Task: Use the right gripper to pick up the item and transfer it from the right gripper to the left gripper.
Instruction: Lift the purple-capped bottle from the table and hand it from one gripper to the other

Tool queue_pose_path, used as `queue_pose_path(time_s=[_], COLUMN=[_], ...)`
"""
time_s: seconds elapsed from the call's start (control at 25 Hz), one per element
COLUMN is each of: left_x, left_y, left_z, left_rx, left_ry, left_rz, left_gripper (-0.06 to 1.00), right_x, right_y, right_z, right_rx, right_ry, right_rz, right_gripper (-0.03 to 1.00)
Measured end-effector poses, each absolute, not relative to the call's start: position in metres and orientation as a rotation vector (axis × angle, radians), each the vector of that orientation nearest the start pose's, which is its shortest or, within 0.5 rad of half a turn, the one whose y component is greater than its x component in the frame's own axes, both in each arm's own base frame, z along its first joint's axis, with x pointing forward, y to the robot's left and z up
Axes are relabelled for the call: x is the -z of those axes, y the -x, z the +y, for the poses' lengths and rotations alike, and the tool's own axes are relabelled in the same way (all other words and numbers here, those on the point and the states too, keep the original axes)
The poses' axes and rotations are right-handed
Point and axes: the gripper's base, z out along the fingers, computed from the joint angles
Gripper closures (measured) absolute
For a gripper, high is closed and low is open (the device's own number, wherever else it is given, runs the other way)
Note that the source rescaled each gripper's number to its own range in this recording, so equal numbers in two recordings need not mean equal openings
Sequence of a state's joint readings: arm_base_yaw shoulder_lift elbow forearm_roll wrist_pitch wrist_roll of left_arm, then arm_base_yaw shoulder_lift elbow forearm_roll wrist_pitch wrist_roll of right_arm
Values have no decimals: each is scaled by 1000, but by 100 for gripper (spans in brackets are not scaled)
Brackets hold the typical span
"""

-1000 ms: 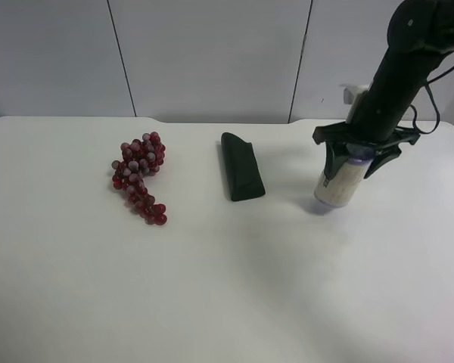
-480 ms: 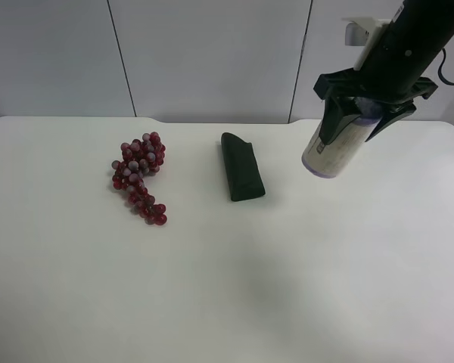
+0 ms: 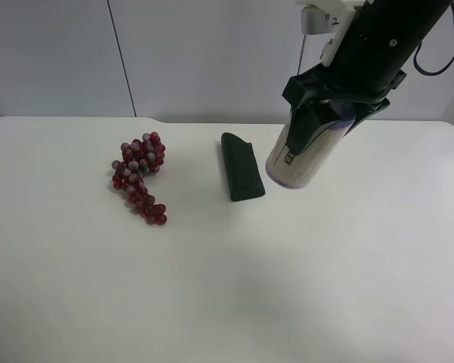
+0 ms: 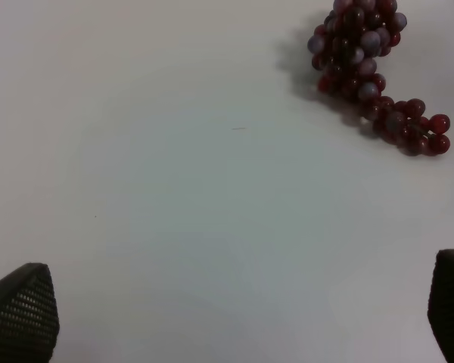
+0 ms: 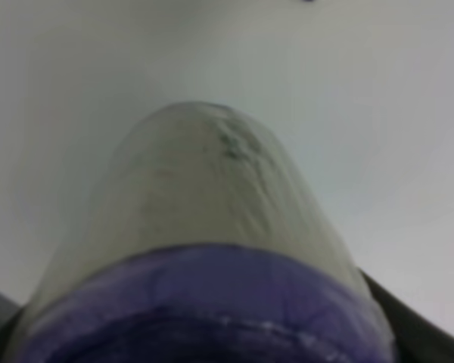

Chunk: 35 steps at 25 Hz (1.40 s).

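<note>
Item (image 3: 299,155): small roll with a cream label, black print and purple ends, held clear of the table (image 3: 212,302) and tilted, its free lower end hanging just beside the dark green pouch (image 3: 242,175) in the exterior high view. Holder: right gripper (image 3: 334,112), fingers clamped on the purple upper end; the right wrist view is filled by the roll's length, which confirms the arm. Receiver: left gripper (image 4: 234,318), absent from the exterior high view; its wrist view shows both fingers (image 4: 23,314) spread wide with nothing between them, over bare table near the red grape bunch (image 3: 140,178). Step judged in hand: carrying the roll across for the handover, pickup done, transfer not yet made. Handling advice: keep the clamp firm at the purple end, present the bare cream length to the open left fingers, and release only once those have closed on it. The tilt may need levelling so that the two claws do not meet. Clearances: the pouch lies beneath the likely path and the grapes beyond it, so height should be kept. The table's near half offers broad open room, and its far edge runs along the wall behind.
</note>
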<state>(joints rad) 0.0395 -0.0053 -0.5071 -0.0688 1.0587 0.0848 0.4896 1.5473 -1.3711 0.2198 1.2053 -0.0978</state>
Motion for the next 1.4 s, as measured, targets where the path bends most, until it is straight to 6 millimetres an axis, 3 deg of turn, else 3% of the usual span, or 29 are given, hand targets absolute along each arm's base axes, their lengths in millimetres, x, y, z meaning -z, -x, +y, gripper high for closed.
queue_pose_path(time_s=[0.28,0.48,0.8,1.12,1.4], left_x=[-280,-281,-302,-297,-291], left_y=[6,2,-31,-54,-92], left_z=[-8,-19,-31,-40,-59], left_rx=[21,114,242,313,327], left_ry=[-75,-203,-474,-741,-869], left_rz=[2025,2040,2105,2162,2159], left_gripper=[-6,-6,-6,-6,-6], right_x=[-325,-328,-332,-334,-335], right_y=[-240,-233,-232,-234,-235], right_z=[198,207,213,216,217], right_rx=[-630,-746,-852,-891,-898], right_ry=[982,1026,999,972,952], right_rz=[2707,2670,2633,2602,2585], right_gripper=[97,97,97,97,97])
